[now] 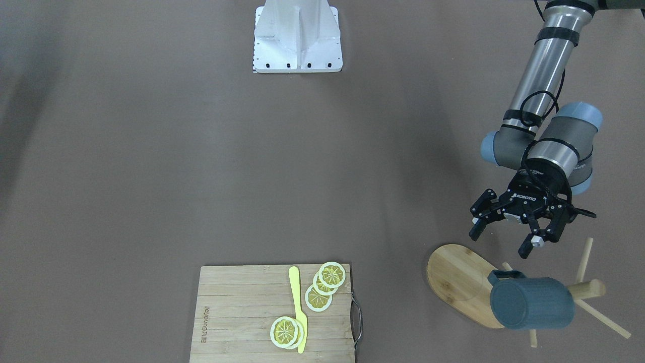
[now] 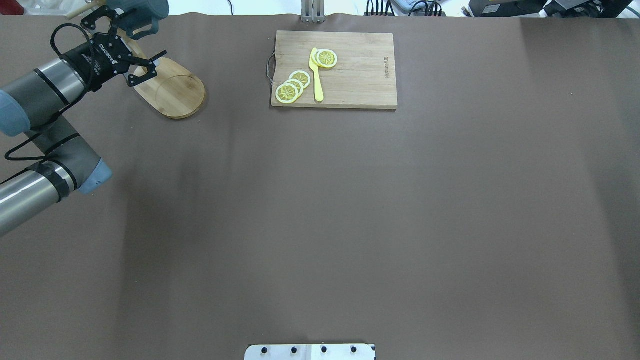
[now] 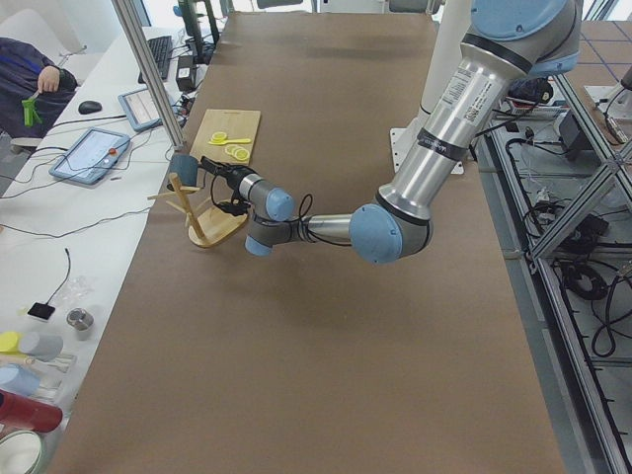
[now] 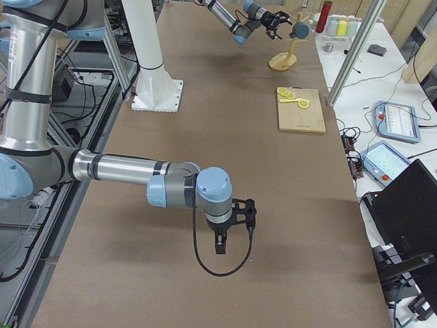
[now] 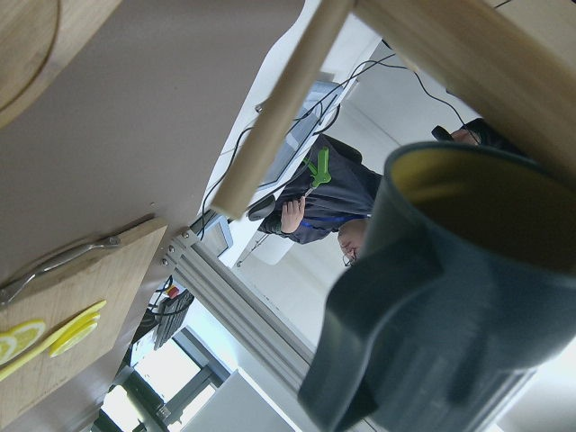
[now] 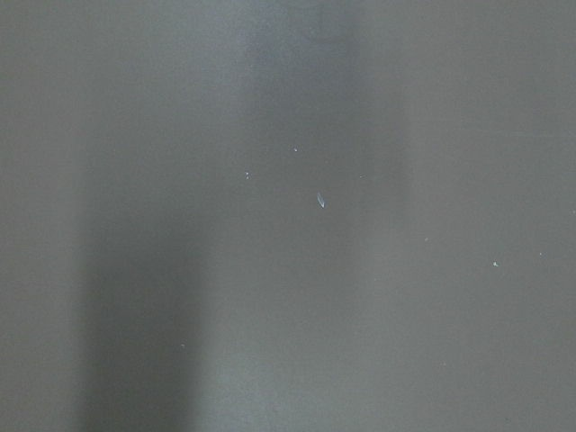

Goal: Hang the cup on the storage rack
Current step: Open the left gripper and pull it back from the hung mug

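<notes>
The dark slate-blue cup (image 1: 534,305) sits with its handle free on a peg of the bamboo storage rack (image 1: 453,277) at the table's far left corner. It also shows in the overhead view (image 2: 142,12) and fills the left wrist view (image 5: 459,288), its yellow-green inside visible beside a rack peg (image 5: 279,117). My left gripper (image 1: 500,243) is open and empty, a short way from the cup and above the rack's oval base (image 2: 175,90). My right gripper (image 4: 234,240) shows only in the exterior right view, low over bare table; it is open.
A slatted cutting board (image 1: 242,312) with lemon slices (image 1: 325,285) and a yellow knife (image 1: 298,307) lies at the table's far edge, to the right of the rack in the overhead view (image 2: 350,75). The robot's white base (image 1: 297,38) stands at the near side.
</notes>
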Controlling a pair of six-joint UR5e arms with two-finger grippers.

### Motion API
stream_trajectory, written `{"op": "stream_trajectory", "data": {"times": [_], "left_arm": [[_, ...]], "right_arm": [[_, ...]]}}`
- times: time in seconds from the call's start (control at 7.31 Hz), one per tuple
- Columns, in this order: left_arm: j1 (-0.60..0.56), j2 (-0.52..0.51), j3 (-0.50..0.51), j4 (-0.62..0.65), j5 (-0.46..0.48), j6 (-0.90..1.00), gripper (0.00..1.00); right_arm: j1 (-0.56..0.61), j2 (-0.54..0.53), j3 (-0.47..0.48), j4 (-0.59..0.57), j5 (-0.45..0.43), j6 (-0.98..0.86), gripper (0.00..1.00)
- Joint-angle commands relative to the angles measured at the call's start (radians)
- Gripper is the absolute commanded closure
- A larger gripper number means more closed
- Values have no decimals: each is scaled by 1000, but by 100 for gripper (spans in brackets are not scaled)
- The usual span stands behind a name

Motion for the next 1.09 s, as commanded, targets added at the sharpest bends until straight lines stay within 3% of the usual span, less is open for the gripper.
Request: {"op": "stream_trajectory", "data": {"times": [0.0,0.41,0.96], "left_arm": [[3,71,-157,0,-15,14,1],[6,143,-291,13,-125,338,1],[0,268,-389,83,-462,994,1]], "right_arm": [[0,0,-1,-1,0,0,0],[0,-6,-1,-1,2,0,0],[0,-9,1,-1,-5,0,0]]}}
